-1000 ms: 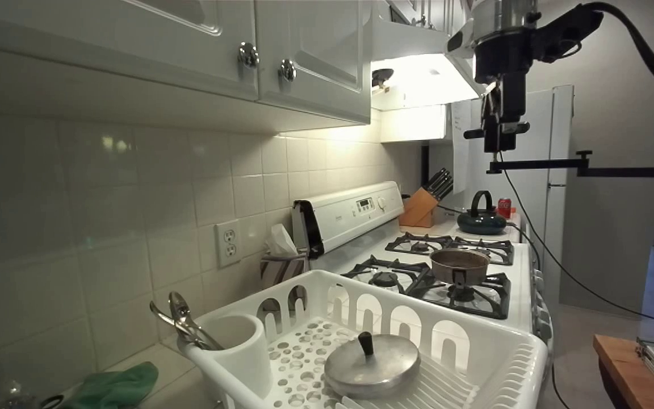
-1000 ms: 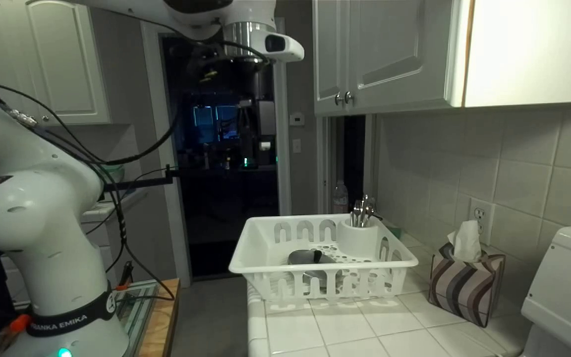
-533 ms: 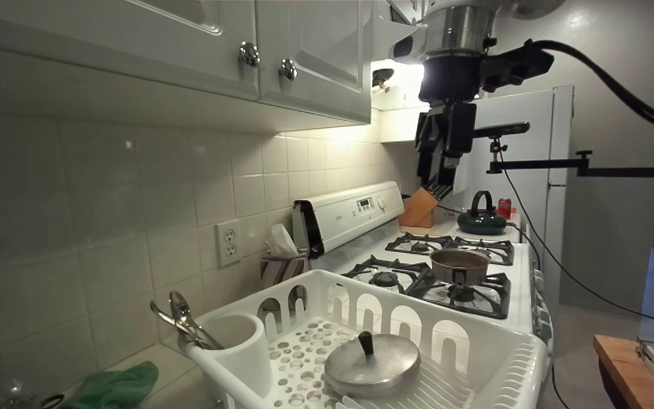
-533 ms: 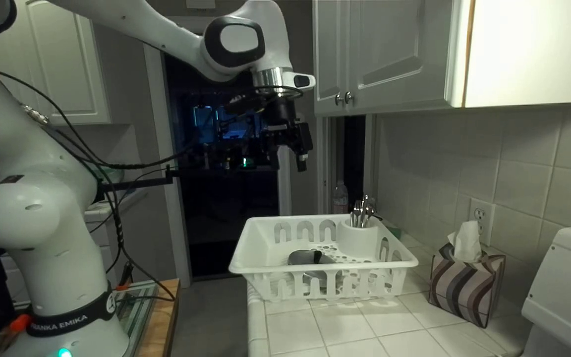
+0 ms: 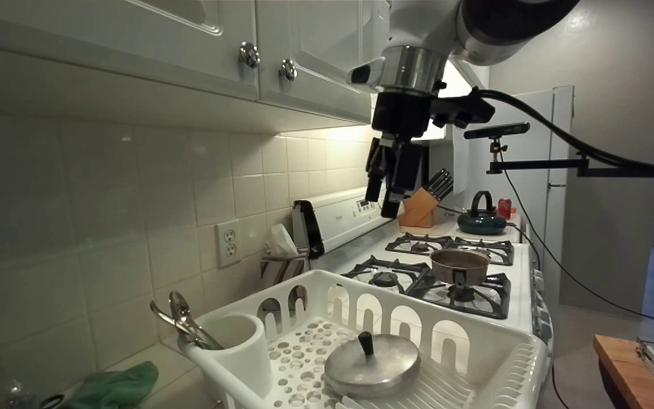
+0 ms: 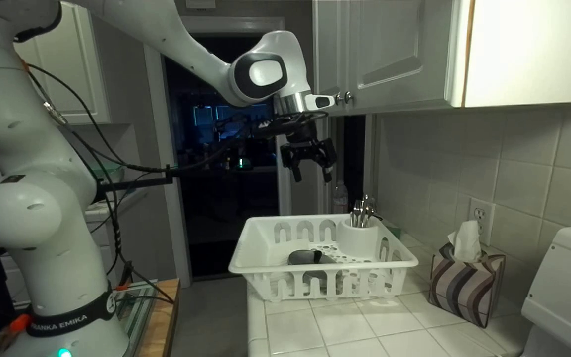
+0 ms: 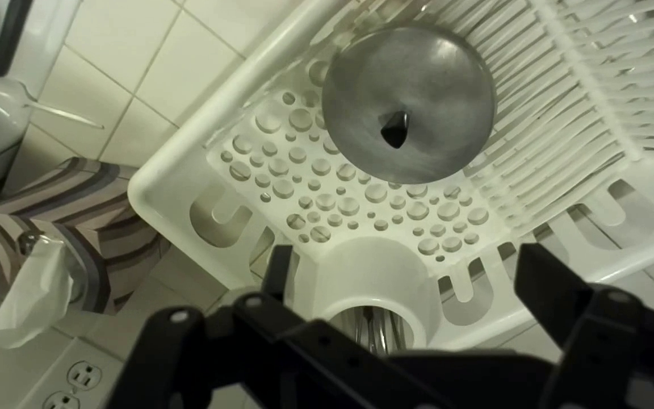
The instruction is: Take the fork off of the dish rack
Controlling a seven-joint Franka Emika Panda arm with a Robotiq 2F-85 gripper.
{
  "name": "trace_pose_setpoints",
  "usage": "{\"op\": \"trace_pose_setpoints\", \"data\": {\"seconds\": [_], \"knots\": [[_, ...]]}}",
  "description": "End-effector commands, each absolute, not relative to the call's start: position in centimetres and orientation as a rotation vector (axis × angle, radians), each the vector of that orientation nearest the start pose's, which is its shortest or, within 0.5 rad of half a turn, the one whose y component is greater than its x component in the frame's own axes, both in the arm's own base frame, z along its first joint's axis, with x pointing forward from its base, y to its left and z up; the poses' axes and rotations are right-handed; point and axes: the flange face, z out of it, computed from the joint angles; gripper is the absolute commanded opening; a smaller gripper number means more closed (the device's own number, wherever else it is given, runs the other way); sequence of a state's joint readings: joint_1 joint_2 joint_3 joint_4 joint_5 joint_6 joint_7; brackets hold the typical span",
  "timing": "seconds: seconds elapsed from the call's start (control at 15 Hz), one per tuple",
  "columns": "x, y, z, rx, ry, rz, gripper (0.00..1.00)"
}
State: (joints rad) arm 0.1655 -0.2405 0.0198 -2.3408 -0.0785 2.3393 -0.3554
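Pincer [image 6: 312, 176] spread wide, empty
Cutlery [image 6: 363, 213] sticks up from the cup [image 6: 357, 240], lower and toward the wall [image 6: 474, 153]; can't spot the fork

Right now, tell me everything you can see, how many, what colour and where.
dish rack: one, white, on counter
utensil cup: one, white, in rack
utensils: several, silver, in cup
lid: one, silver with black knob, in rack
tissue box: one, striped, beside rack
cloth: one, green, on counter
outlet: one, white, on wall
bottle: one, clear, past rack
stove: one, white, past tissue box
pot: one, brownish, on stove
knife block: one, brown, past stove
kettle: one, dark blue-green, past stove
can: one, red, beside kettle
fridge: one, white, past kettle
cabinets: several, white, above counter
camera: one, black, on a bar
arm: one, white, beside counter
gripper: one, black, open above rack
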Motion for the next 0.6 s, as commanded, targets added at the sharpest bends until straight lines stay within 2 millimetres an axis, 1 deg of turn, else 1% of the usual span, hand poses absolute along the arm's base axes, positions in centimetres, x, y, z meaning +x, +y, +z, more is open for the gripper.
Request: {"op": "trace_pose_setpoints", "data": {"seconds": [0.0, 0.2, 0.33, 0.4, 0.53], "knots": [[50.4, 12.0, 43.9, -3.032, -0.989, -0.414, 1.0], [51.8, 14.3, 42.5, -3.023, -1.021, -0.438, 1.0], [52.4, 15.4, 41.6, -3.04, -1.102, -0.366, 1.0], [51.1, 14.4, 42.1, -3.022, -1.064, -0.4, 1.0], [51.7, 15.2, 41.4, -3.018, -1.09, -0.381, 1.0]]}}
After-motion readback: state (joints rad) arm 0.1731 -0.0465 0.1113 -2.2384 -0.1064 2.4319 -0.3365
